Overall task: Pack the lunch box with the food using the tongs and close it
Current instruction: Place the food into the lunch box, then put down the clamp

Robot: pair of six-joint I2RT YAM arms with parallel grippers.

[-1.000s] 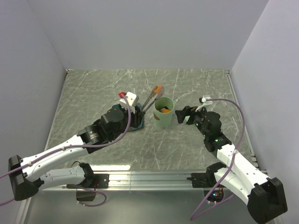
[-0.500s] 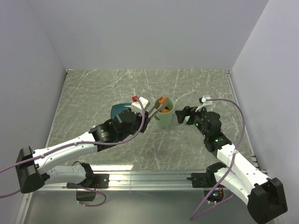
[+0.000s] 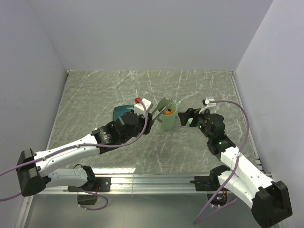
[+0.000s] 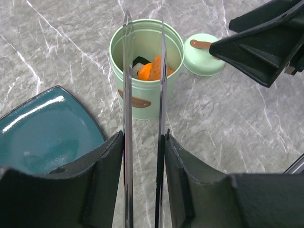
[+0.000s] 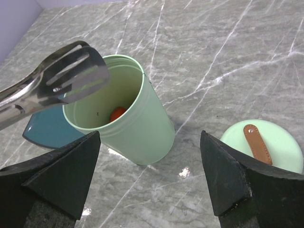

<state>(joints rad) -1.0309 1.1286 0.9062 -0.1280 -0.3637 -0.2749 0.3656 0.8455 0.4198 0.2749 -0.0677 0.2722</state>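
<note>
The mint-green lunch box (image 3: 167, 119) stands upright and open, with orange, white and black food (image 4: 152, 70) inside; a red-orange piece (image 5: 117, 113) shows at its bottom. My left gripper (image 4: 144, 137) is shut on the metal tongs (image 4: 127, 85), whose tips hang empty and slightly apart over the lunch box rim (image 5: 61, 80). The round green lid (image 4: 204, 54) with its brown handle lies flat just right of the lunch box (image 5: 137, 128). My right gripper (image 5: 149, 135) stands open low beside it, above the lid (image 5: 261, 145), holding nothing.
A dark teal square plate (image 4: 42, 128) lies left of the lunch box, partly under my left arm (image 3: 122, 111). White walls close in the marble table on three sides.
My left arm moved a little right and down at the lunch box. The orange piece that the tongs held is now gone from their tips, which have spread a little. The right arm stayed still.
</note>
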